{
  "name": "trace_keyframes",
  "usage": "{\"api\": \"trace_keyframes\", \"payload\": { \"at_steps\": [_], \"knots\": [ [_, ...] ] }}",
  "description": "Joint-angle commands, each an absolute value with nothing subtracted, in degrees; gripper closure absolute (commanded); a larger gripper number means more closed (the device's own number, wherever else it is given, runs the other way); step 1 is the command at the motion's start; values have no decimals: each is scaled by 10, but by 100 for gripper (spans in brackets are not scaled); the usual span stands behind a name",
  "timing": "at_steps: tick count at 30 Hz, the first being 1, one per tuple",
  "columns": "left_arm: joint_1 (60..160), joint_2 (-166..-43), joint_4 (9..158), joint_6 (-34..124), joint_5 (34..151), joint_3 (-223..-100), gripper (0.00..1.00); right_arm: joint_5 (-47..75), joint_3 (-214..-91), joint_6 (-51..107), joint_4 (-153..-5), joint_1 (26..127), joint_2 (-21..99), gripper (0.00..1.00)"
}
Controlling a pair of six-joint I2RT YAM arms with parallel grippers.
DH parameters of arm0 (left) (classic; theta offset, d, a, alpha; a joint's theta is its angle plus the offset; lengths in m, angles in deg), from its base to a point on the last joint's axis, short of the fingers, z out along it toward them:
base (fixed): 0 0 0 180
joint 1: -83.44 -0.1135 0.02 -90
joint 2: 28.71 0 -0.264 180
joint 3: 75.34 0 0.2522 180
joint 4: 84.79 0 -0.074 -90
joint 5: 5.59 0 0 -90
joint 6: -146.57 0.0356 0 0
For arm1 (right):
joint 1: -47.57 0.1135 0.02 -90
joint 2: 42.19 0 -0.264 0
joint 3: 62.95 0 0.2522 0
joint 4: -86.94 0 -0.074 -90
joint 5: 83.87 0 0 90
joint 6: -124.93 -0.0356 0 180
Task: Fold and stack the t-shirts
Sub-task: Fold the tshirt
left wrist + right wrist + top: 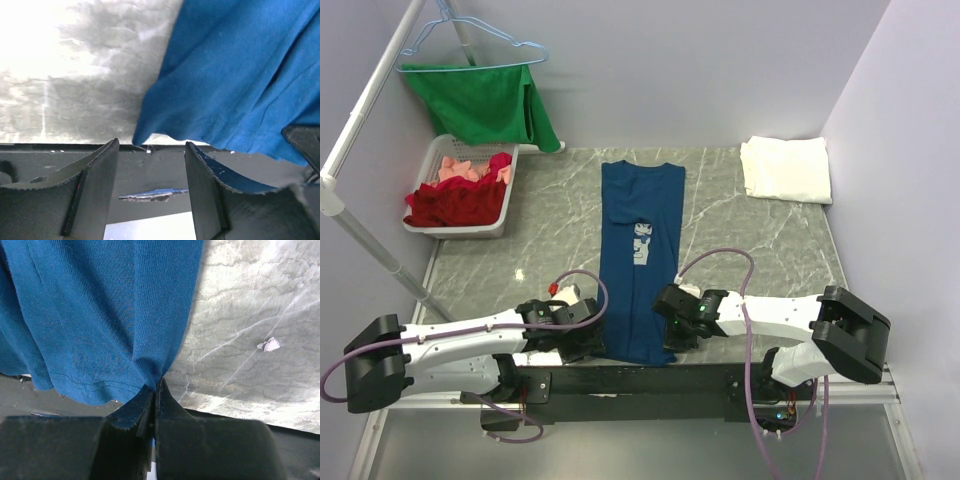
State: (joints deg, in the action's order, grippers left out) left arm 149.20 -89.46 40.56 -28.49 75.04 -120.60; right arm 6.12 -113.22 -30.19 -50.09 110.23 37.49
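At near edge, navy tee (640, 260) hem in shut R fingers (172, 407) (L fingers (95, 175) wide)

- A navy blue cotton t-shirt (640, 265), folded lengthwise into a narrow strip, is lying down the middle of the grey marbled table (760, 250). Its collar is pointing away from the arms and its white square chest print (640, 243) is facing up.
- A plain white cotton t-shirt (785, 168), folded into a rectangle, is sitting at the far right corner, well apart from the blue one.
- The left gripper (582, 342) is sitting just beside the strip's near left corner.
- The right gripper (672, 318) is meeting the strip's right edge close to the hem.
- A white plastic basket (455, 229) is holding red and pink clothes at the far left.
- A green garment (485, 100) is hanging from a pale blue wire hanger (470, 38) above the basket.
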Motion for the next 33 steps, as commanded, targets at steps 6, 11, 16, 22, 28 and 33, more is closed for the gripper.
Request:
{"api": "trace_keyframes", "payload": {
  "at_steps": [6,11,16,22,28,33],
  "knots": [
    [1496,-944,430,-303,702,-1207,42,46,-1095,-304,-423,1116,414,100],
    [1496,-992,462,-296,697,-1217,52,47,-1096,-304,-426,1116,420,100],
    [1496,-1002,468,-290,680,-1228,65,46,-1096,-302,-426,1116,423,100],
    [1499,-996,439,-296,683,-1230,99,37,-1098,-305,-416,1115,418,100],
    [1501,-948,402,-306,669,-1234,99,24,-1101,-315,-401,1116,392,100],
    [1501,-932,394,-301,657,-1257,99,0,-1118,-321,-376,1116,367,100]
  ]
}}
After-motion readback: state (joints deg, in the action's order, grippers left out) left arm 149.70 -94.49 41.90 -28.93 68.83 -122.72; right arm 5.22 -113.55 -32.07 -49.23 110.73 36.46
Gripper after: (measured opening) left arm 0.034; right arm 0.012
